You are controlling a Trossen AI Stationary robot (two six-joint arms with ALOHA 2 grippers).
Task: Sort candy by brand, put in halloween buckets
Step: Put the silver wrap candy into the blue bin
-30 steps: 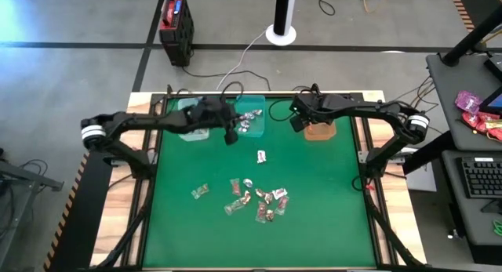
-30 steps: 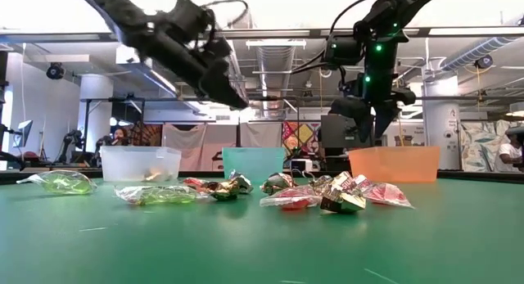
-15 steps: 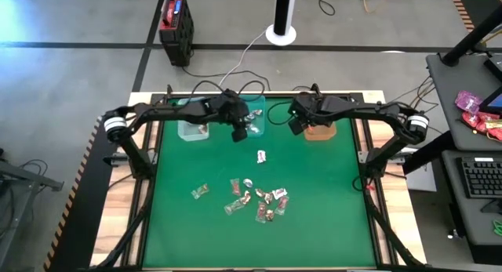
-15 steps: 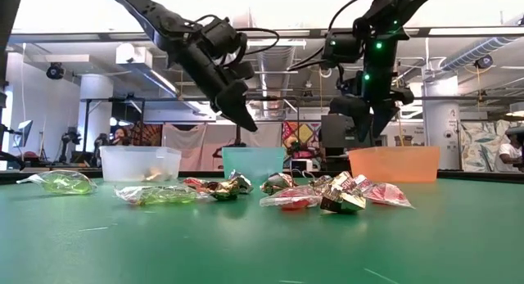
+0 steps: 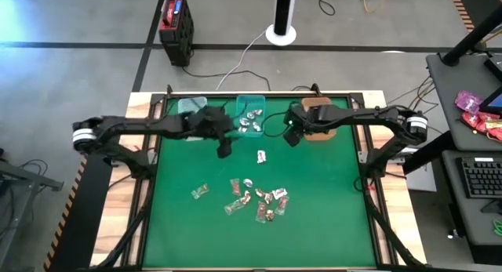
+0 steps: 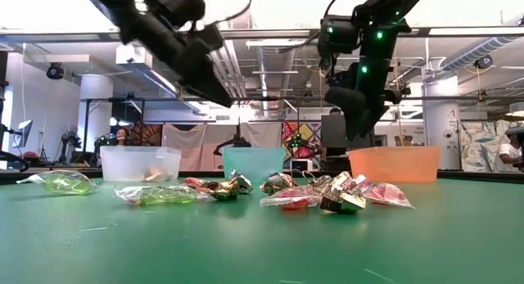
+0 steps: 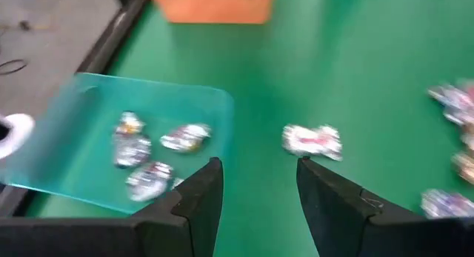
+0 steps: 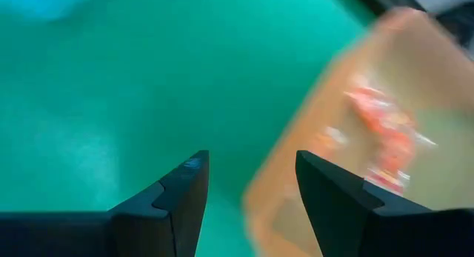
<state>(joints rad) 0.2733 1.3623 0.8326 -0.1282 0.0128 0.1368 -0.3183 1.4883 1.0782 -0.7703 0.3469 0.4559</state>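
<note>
Left end effector [image 5: 224, 150] hangs above the table [image 5: 329, 217], fingers [image 7: 198, 201] parted and empty. Just beyond it sits the teal bucket [image 7: 89, 109] holding silvery candies [image 7: 185, 137]; a lone white-wrapped candy [image 7: 312, 140] lies beside that bucket, just ahead of the fingers. Right end effector [image 5: 289, 136] hovers with its fingers [image 8: 185, 190] spread and empty, next to the orange bucket [image 8: 296, 175], which holds red-wrapped candy [image 8: 381, 135]. The main candy cluster [image 5: 263, 203] lies well apart from both. The pale bucket [image 6: 139, 164] stands beside the teal one.
</note>
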